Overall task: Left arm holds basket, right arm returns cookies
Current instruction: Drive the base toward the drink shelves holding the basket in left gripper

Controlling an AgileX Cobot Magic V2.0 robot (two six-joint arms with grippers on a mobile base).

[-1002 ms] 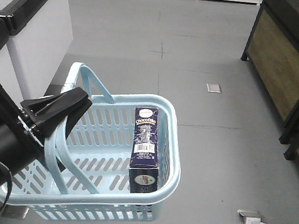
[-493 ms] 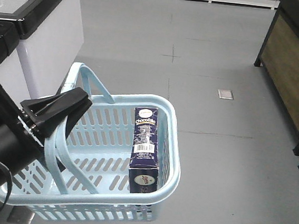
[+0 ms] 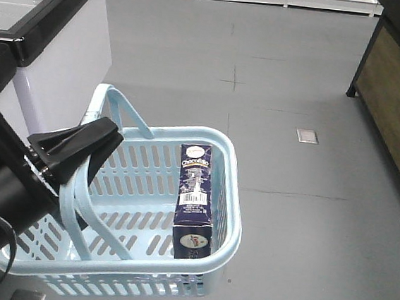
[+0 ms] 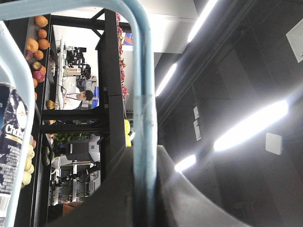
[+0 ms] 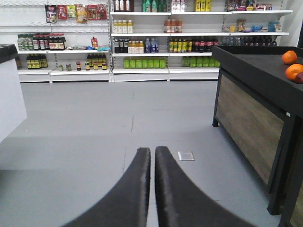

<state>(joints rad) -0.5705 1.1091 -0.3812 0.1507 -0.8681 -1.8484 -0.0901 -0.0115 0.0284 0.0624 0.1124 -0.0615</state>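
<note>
Left tool (image 3: 106,137) clamped on a hoop handle (image 4: 142,94), carrying the basket (image 3: 181,129) above the floor. Cookie box (image 3: 195,199) stands upright inside, by the right wall. Right tool (image 5: 154,189) pinched closed and empty, facing the shelves (image 5: 142,42); pick not started.

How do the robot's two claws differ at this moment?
The left claw is clamped on the blue basket handle; the right claw is shut on nothing. The left carries a load; the right hangs free above the floor. Both are black, wedge-shaped two-finger claws.
</note>
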